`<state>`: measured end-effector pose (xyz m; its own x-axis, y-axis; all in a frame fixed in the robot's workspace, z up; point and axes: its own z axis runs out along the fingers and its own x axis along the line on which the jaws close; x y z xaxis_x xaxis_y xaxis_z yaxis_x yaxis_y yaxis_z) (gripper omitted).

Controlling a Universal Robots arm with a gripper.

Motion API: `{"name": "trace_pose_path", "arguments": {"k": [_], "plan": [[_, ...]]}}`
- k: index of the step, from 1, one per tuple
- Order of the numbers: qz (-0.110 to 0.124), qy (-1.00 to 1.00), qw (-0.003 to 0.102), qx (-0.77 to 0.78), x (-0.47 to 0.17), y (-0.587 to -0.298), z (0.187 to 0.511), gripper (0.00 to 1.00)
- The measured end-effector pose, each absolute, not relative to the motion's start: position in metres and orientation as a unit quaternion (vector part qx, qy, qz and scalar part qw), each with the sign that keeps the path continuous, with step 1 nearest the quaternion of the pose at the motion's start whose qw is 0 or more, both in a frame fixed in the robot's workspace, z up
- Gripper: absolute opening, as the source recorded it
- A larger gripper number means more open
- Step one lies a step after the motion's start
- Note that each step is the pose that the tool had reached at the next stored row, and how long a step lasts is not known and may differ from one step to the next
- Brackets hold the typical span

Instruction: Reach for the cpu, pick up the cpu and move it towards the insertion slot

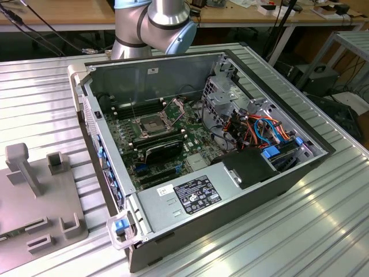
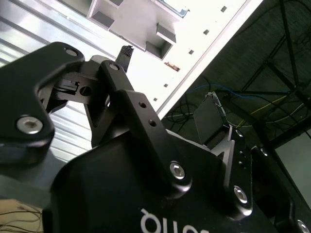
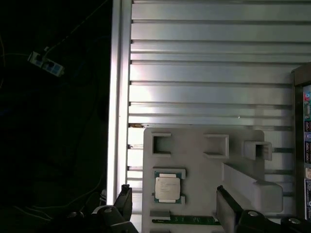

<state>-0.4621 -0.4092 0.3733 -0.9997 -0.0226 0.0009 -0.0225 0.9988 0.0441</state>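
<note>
Pincer [image 3: 175,208]: open, fingers [image 3: 124,204] wide apart, holding nothing.
Cpu [image 3: 168,188]: flat in a square recess of the grey fixture [image 3: 204,165], seen between the two fingers, neither touching it.
Slot [image 1: 151,124]: silvery frame, dark centre, on the board [image 1: 124,138] inside the open case [image 1: 150,72].
Fixture: on the ribbed table [image 3: 209,73], just beside the case, at the exterior view's left of it.
Arm [image 1: 153,23]: base beyond the case in the exterior view.

surface [image 3: 194,73]: ribbed silvery metal, satin sheen; fixture block [image 3: 189,145]: matt grey plastic; cpu [image 3: 168,188]: pale matt metal lid; insertion slot [image 1: 151,124]: shiny metal frame.
</note>
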Motion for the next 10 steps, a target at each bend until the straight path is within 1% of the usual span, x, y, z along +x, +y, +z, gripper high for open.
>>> {"name": "trace_pose_path", "arguments": {"k": [10], "plan": [[-0.022, -1.000, 0.004, 0.011, -0.463, -0.411, 0.362, 0.78]]}}
